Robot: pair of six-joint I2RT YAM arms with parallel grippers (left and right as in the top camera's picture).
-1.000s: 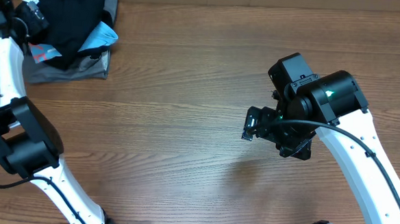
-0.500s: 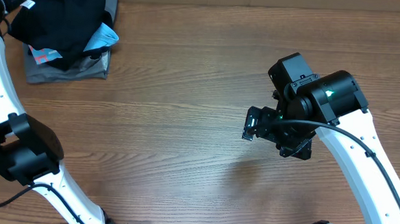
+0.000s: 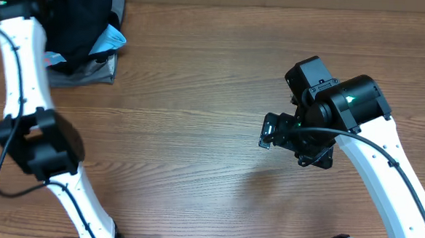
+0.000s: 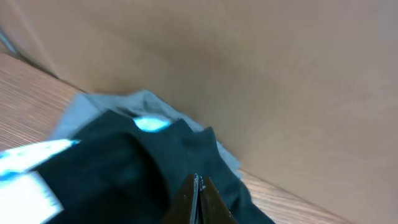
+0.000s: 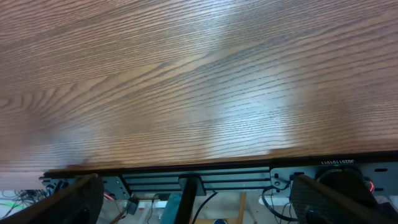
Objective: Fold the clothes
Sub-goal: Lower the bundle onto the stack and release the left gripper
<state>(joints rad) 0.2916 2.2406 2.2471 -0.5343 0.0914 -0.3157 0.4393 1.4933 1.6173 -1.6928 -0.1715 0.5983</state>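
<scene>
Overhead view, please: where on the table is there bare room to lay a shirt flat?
The table is bare across the middle, between the black T-shirt heaped in the far left corner and the right gripper. That corner is crowded, with the left gripper over it.

Probably a robotics lab: a wood-grain table (image 3: 189, 147) edged by a black metal rail (image 5: 199, 169) with loose cables (image 5: 15, 200).

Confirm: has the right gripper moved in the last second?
No. The right gripper hangs open over the same patch of table in the overhead view, with the same gap to the grey garment.
</scene>
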